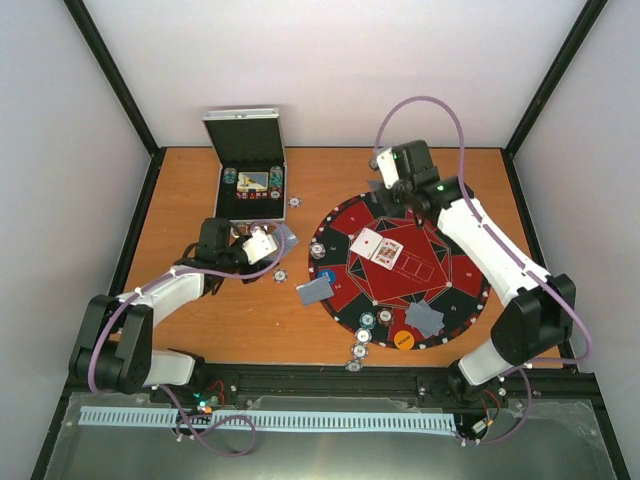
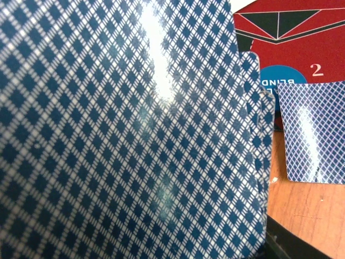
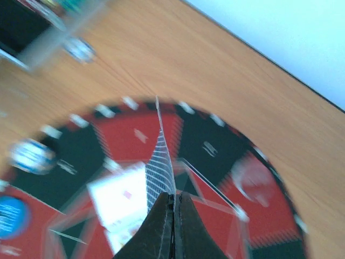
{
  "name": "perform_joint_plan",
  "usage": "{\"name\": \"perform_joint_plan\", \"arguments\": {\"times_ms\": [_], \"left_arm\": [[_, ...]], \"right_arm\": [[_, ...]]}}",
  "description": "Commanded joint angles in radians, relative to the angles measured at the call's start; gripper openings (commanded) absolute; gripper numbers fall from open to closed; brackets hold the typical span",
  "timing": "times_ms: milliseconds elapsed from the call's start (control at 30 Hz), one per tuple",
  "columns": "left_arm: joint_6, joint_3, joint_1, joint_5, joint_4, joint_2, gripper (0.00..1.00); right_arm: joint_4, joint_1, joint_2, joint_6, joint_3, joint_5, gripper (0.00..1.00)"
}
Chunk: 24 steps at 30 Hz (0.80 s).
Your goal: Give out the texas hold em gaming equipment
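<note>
Left arm: elbow folded low near its base, forearm reaching forward and inward over the surface (image 1: 250, 330), wrist turned toward the round mat (image 1: 440, 265).
Left fingers (image 1: 272, 241): clamped on a stack of playing cards (image 2: 124, 135). The grey-blue diamond backs fill the wrist view and hide the fingers there.
Right arm: stretched long over the right side of the mat, wrist bent down at its far rim.
Right fingers (image 3: 173, 208): pressed together on a single card (image 3: 160, 162), seen edge-on and standing up from the tips.
Ahead of the left fingers: a face-down card (image 2: 312, 135) lies across the mat's rim, part on wood. A poker chip (image 1: 281, 274) sits just beside them, and an open case (image 1: 245, 160) with chips stands beyond.
Below the right fingers: face-up cards (image 1: 378, 248) lie at the mat's centre, blurred in the wrist view.
Writing: the blue marker disc (image 2: 277, 81) past the held stack reads "BLIND", upside down. A white "2" is printed on the mat near it.
</note>
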Motion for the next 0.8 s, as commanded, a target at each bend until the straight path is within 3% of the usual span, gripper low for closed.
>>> {"name": "perform_joint_plan", "arguments": {"times_ms": [0, 167, 333, 500, 767], "left_arm": [[-0.016, -0.005, -0.001, 0.019, 0.032, -0.030, 0.53], [-0.009, 0.006, -0.001, 0.020, 0.022, -0.037, 0.53], [-0.008, 0.005, -0.001, 0.020, 0.028, -0.042, 0.53], [-0.004, 0.010, -0.001, 0.018, 0.023, -0.039, 0.53], [-0.003, 0.014, -0.001, 0.019, 0.026, -0.032, 0.53]], "right_arm": [[-0.111, 0.005, -0.028, -0.121, -0.162, 0.620, 0.03], [-0.075, 0.014, -0.039, -0.223, -0.348, 0.801, 0.03], [0.016, 0.058, 0.031, -0.263, -0.462, 0.839, 0.03], [0.049, 0.096, 0.102, -0.272, -0.549, 0.742, 0.03], [0.077, 0.106, 0.073, -0.332, -0.595, 0.481, 0.03]]}}
